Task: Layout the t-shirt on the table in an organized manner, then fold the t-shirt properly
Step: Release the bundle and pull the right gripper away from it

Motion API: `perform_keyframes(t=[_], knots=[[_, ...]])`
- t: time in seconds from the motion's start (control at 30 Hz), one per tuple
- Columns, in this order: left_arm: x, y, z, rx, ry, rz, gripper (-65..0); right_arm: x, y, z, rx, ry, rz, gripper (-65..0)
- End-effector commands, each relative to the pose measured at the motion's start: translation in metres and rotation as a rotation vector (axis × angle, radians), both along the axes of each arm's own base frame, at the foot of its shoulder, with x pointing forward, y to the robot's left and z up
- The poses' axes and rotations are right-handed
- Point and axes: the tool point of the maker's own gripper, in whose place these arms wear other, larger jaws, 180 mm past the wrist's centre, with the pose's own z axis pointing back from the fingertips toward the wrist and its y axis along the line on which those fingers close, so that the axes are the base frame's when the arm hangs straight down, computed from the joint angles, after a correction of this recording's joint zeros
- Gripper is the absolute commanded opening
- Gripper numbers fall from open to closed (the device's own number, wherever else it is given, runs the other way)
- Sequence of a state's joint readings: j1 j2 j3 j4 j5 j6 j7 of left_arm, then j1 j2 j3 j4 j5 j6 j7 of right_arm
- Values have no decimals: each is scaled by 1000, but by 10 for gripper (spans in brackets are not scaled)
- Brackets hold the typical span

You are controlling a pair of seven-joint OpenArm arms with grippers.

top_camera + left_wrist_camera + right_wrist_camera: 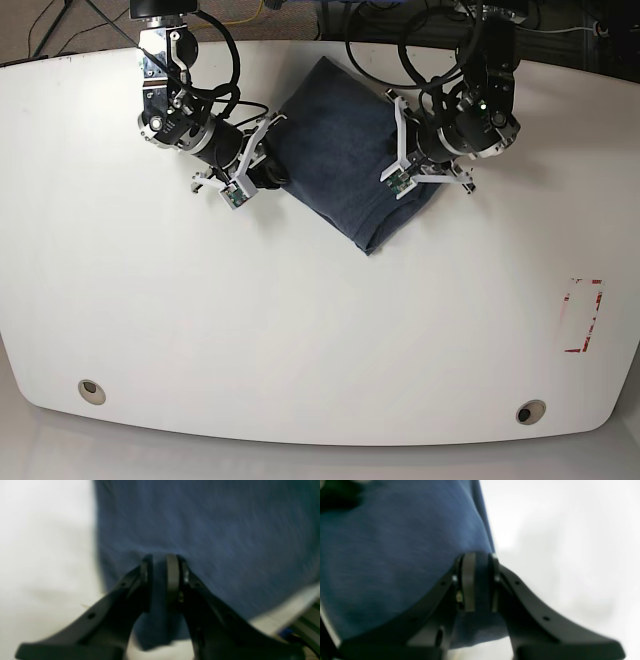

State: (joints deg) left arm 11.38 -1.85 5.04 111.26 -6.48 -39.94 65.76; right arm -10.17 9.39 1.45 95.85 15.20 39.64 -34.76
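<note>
The table (300, 340) is a large glossy white top with rounded edges that fills most of the base view. The t-shirt (345, 150), dark slate-blue heathered fabric, is held up by both grippers over the far central part of the table as a compact, roughly diamond-shaped bundle, one corner pointing toward the near edge and one toward the far edge; no lettering is visible on the exposed side. Two arms flank the garment. In the base view the right-arm assembly stands at the garment's left edge and the left-arm assembly at its right edge. The right gripper (477, 580) is clamped on the t-shirt: the right wrist view shows a fold of blue cloth pinched between the two pads, with the remaining fabric spreading to the left of the jaws and bare white tabletop to the right. The left gripper (160, 580) is likewise clamped on the t-shirt: the left wrist view shows blue cloth filling the narrow gap between the pads, with fabric extending above and to the right and white tabletop to the left. Both wrist views are blurred, so fabric detail near the jaws cannot be resolved. A red-taped rectangle mark (583, 316) lies on the table near its right edge in the base view, well apart from the garment. Two round grey grommet holes sit near the front edge, one at the left (91, 391) and one at the right (530, 411).
</note>
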Motion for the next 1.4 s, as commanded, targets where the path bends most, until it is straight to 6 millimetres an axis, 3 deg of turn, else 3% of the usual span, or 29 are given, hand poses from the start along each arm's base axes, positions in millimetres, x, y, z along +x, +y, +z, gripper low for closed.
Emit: perform_keyframes(t=[0.0,0.17,0.4,0.77,1.17,1.37], knots=[[7,-4,10,-36,-47,0,-582,11,0,11,30,-41,-5,-568],[5,-2,-2,-34,-11,2,-582,10,-1,5,29,-24,-8,-569],[35,2,-12,-15,6,10,-582,6,-1,2,29,-14,-8,-569],[90,8,-17,-6,25,25,-582,-19,2,-5,94,-6,-34,-569],[136,7,17,-7,-62,28,-582,-31,4,-10,101,18,-37,-569],[155,13,50,28,-136,34,-582,-26,4,-2,100,-10,-33,-569]])
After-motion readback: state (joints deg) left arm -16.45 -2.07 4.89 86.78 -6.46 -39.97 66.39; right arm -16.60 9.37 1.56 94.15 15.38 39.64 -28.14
